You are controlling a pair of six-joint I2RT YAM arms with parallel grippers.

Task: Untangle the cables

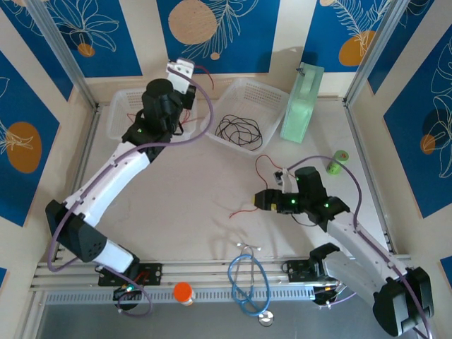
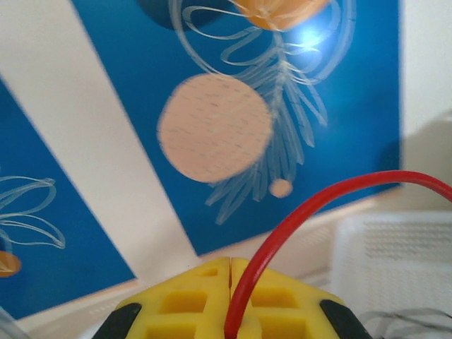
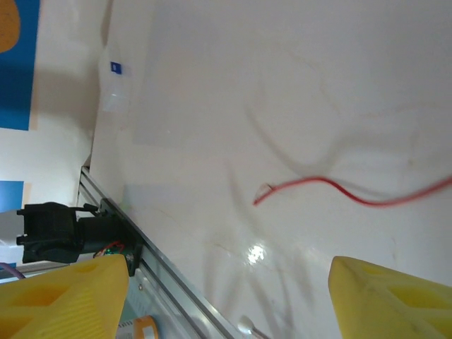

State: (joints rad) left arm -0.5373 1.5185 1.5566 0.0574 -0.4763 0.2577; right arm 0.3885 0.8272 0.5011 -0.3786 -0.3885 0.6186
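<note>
- Red cable [image 2: 282,226] pinched in pressed-together left gripper [image 2: 231,267], arcing up then right.
- Second red cable [image 3: 332,185] lying left-right on table [image 3: 282,85], below spread, empty right gripper [image 3: 226,293].
- Black cables [image 1: 239,131] coiled in basket [image 1: 267,90].

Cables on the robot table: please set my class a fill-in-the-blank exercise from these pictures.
The left gripper is shut on a cable coloured ____.
The black cables lie in a white ____.
The right gripper hangs ____ over a loose wire on the table.
Missing: red; basket; open.
</note>
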